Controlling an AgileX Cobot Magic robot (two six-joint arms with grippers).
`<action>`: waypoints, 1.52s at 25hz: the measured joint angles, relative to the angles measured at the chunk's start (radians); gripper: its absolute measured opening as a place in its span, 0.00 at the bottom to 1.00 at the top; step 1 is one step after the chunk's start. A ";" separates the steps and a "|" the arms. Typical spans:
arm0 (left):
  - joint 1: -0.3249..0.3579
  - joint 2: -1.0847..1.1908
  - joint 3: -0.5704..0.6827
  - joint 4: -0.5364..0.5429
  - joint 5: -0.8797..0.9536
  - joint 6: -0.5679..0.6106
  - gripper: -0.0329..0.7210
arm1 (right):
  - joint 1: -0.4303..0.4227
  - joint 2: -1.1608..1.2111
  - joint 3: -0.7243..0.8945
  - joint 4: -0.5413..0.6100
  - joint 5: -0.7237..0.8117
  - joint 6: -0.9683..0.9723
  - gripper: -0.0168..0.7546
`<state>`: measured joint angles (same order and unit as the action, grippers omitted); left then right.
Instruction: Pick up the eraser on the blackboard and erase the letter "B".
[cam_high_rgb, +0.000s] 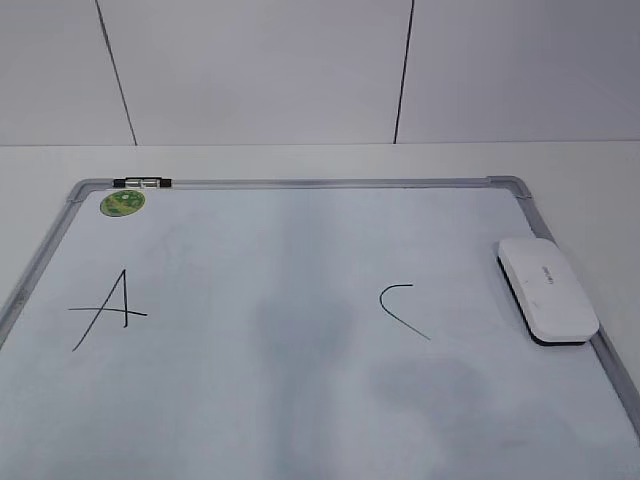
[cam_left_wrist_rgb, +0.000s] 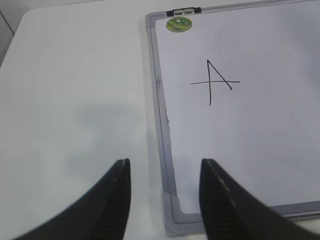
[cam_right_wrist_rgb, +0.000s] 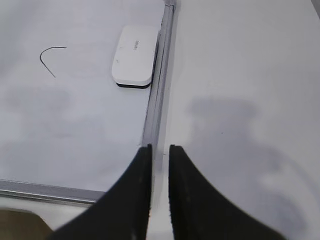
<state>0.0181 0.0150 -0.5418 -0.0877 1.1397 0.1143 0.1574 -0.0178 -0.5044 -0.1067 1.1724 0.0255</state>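
Note:
The whiteboard lies flat on the table. The eraser rests on its right edge, felt side down, and also shows in the right wrist view. No letter "B" shows; only a faint grey smudge lies between the "A" and the "C". Neither gripper shows in the exterior view. My left gripper is open and empty above the board's near left corner. My right gripper is all but shut, empty, above the board's right frame, well short of the eraser.
A round green sticker and a small clip sit at the board's far left corner. White table surface lies left of the board and also right of it. A wall stands behind.

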 joint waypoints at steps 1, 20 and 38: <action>0.000 0.000 0.003 0.000 -0.004 0.004 0.50 | 0.000 0.000 0.004 0.008 -0.002 0.000 0.14; -0.001 -0.003 0.014 -0.023 -0.023 0.012 0.37 | 0.000 0.000 0.017 0.055 -0.011 -0.026 0.18; -0.019 -0.003 0.014 -0.038 -0.023 0.012 0.35 | 0.000 0.000 0.017 0.055 -0.013 -0.026 0.58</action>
<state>-0.0005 0.0115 -0.5282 -0.1254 1.1164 0.1263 0.1574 -0.0178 -0.4878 -0.0513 1.1596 0.0000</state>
